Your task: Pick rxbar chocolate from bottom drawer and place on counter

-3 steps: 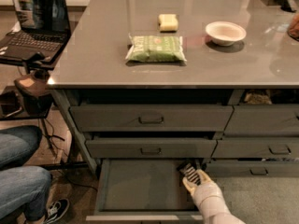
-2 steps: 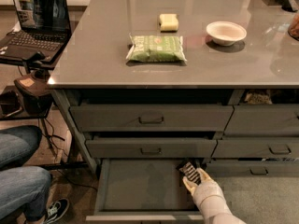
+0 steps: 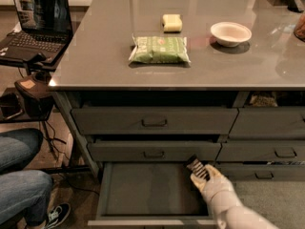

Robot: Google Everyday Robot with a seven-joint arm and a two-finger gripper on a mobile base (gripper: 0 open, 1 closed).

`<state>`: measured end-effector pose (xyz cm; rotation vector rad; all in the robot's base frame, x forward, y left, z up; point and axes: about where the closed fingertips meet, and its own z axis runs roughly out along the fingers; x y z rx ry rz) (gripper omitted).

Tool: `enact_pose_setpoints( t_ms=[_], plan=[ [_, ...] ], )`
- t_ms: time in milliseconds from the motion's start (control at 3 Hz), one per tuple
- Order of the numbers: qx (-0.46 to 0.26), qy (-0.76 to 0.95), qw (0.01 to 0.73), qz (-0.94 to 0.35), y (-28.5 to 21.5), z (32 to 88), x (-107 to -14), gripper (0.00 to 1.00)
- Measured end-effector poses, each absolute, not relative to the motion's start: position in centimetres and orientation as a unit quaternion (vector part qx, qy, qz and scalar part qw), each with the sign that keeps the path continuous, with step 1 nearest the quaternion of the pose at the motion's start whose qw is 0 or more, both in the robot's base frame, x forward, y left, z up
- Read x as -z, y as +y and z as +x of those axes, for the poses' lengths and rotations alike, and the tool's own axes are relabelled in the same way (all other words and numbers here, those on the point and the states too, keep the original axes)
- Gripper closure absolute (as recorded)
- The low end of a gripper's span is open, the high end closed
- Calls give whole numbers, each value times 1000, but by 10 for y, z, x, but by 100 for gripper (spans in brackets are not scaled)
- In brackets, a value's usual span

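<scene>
The bottom drawer (image 3: 143,190) is pulled open below two handled drawers, and its grey floor is bare. My gripper (image 3: 199,172) is at the drawer's back right corner, just under the middle drawer's front. It is shut on the rxbar chocolate (image 3: 195,165), a small black bar with pale lettering that sticks up and to the left from the fingers, lifted off the drawer floor. The grey counter (image 3: 105,56) spreads above the drawers.
On the counter lie a green packet (image 3: 159,49), a yellow block (image 3: 172,22) and a white bowl (image 3: 230,33). A laptop (image 3: 38,18) sits on a side stand at left. A person's jeans-clad legs (image 3: 21,175) are at lower left beside the drawer.
My gripper has risen a little, carrying the black bar with it. Nothing on the counter has moved.
</scene>
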<state>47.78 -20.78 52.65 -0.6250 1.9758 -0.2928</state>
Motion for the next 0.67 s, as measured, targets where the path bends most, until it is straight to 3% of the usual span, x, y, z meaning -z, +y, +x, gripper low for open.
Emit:
enact_pose_setpoints(
  t_ms=[667],
  plan=[
    [126, 799, 522, -271, -266, 598, -687, 100]
  ],
)
